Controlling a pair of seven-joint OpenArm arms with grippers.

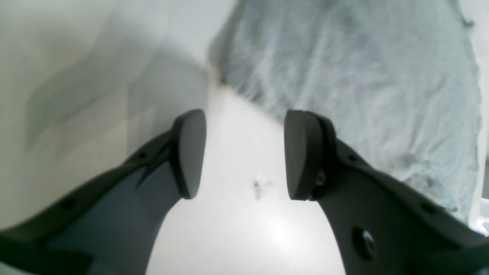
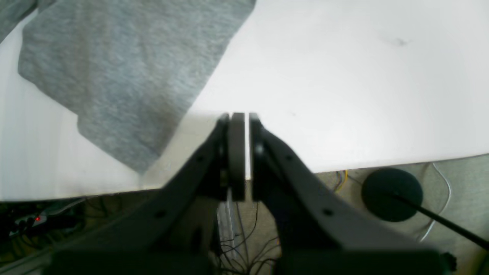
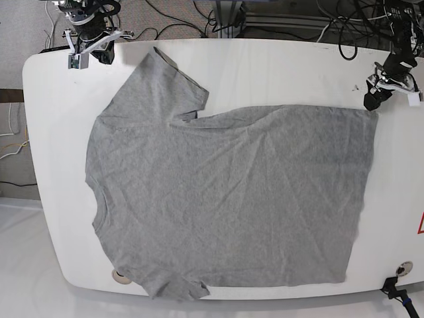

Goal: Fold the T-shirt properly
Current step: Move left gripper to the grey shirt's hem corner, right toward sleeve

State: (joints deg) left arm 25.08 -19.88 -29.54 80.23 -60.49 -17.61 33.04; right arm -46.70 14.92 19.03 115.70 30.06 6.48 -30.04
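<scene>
- Overhead, base view: the T-shirt (image 3: 225,199) lies spread flat on the white tabletop (image 3: 278,73).
- Left wrist view: the left tool (image 1: 244,152) gapes open, empty, beside the shirt's edge.
- Right wrist view: the right tool (image 2: 240,152) is closed, empty, near a sleeve.

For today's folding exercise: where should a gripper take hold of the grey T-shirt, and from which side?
Probably the hem corner of the T-shirt, beside the open left gripper. The shirt lies flat, so only edges offer a pinch; come in low from the bare table beyond that corner.
</scene>
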